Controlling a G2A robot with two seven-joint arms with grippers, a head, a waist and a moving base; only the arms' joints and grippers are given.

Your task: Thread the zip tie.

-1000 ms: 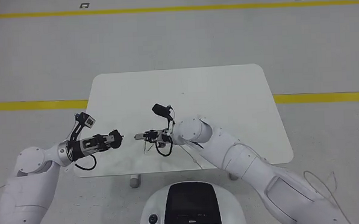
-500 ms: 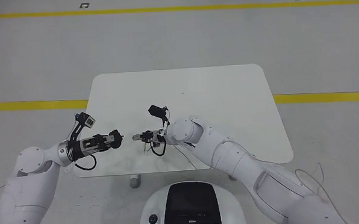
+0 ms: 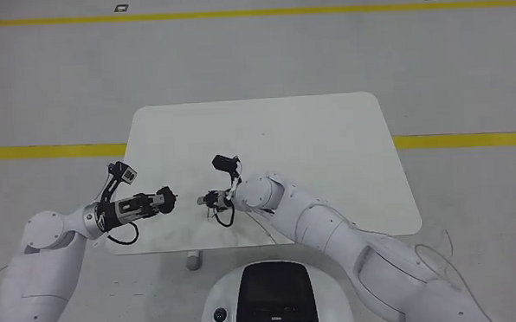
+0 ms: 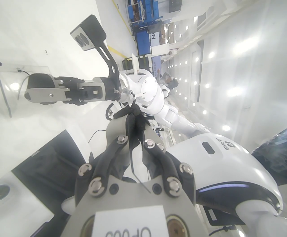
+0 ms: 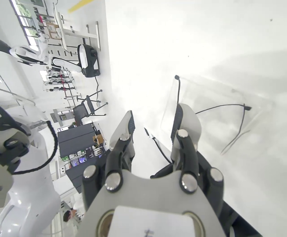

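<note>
Not threaded yet, as far as can be told. The zip tie is pinched in the closed left tool, held up over the near side of the tabletop. No loop is seen, so the tail probably has yet to be fed through the head. The right tool is half open with nothing in it, pointed at the left one with a gap between them. The tie is seen as a thin black strip, slightly bowed, trailing back from the pads toward the wrist. A few spare ties are spotted in a clear bag on the tabletop.
</note>
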